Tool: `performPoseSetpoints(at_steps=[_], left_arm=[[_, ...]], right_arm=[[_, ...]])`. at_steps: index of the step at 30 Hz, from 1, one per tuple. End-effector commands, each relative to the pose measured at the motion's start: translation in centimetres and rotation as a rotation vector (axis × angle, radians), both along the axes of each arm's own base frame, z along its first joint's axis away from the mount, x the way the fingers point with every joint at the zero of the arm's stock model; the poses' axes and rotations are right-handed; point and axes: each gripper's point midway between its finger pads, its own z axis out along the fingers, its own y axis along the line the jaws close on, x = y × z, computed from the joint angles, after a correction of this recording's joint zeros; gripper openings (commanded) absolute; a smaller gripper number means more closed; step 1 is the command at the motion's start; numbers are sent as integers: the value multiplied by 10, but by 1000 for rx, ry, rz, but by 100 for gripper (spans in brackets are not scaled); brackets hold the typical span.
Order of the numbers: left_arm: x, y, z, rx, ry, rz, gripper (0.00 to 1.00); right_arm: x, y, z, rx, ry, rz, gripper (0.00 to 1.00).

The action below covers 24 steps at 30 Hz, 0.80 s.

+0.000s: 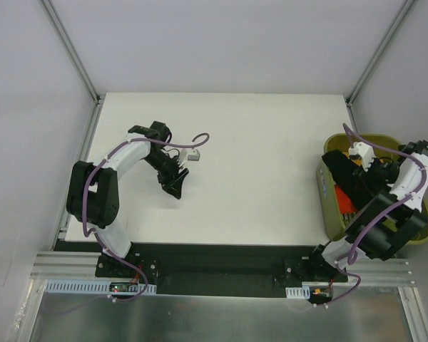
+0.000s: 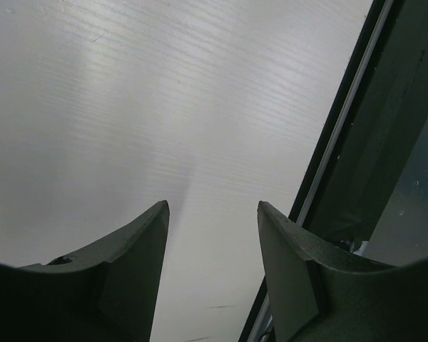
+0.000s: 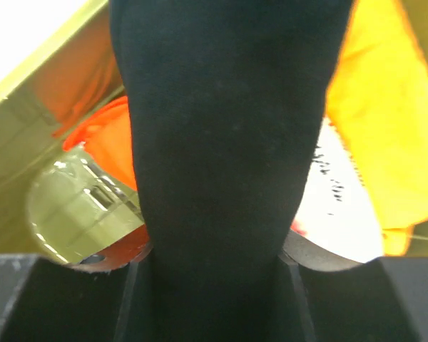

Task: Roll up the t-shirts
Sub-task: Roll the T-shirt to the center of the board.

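My right gripper [image 1: 358, 169] hangs over the olive-green tub [image 1: 376, 140] at the table's right edge and is shut on the black t-shirt [image 1: 341, 182]. In the right wrist view the black t-shirt [image 3: 221, 128] fills the space between the jaws and hides the fingertips of the right gripper [image 3: 217, 260]. Below it in the tub lie an orange t-shirt [image 3: 385, 107], a white t-shirt [image 3: 339, 203] and a red-orange t-shirt [image 3: 103, 132]. My left gripper [image 1: 175, 187] is open and empty over the white table [image 1: 257, 157]. In the left wrist view the left gripper [image 2: 212, 206] has only bare table between its jaws.
The tub's olive wall [image 3: 28, 164] shows at the left of the right wrist view. The table's near edge with its dark rail [image 2: 357, 142] runs along the right of the left wrist view. Grey enclosure walls and metal posts [image 1: 71, 50] surround the table.
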Motion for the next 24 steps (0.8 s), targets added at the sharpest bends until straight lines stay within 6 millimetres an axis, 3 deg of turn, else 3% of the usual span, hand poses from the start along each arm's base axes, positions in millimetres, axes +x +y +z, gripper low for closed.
performPoseSetpoints(at_steps=[1,5,6,9,11,15,16,18,19,21,22,24], left_arm=[[-10,8,8,30,-24,-41,52],[-8,6,8,32,-35,-50,52],[-7,5,9,32,-40,-50,51],[11,-4,23,23,-111,-45,51],[38,-4,33,56,-201,-5,52],[77,0,55,55,-299,76,53],[88,0,65,41,-327,98,54],[107,2,81,4,-359,155,55],[113,2,88,-14,-370,177,55],[129,2,108,-70,-392,240,56],[133,2,114,-90,-396,259,57],[138,1,133,-133,-421,290,58]], right_arm=[[19,-7,19,-255,-262,435,1],[26,-12,48,-223,-289,346,1],[31,-15,67,-236,-318,322,1],[38,-11,99,-205,-373,247,1],[41,-1,132,-223,-448,256,1],[43,47,163,-221,-541,313,1],[48,72,165,-208,-558,369,1],[50,94,168,-223,-584,380,1],[54,123,167,-203,-601,455,1],[63,144,161,-217,-608,477,1],[63,172,156,-169,-590,516,1],[73,187,144,-172,-564,519,1]])
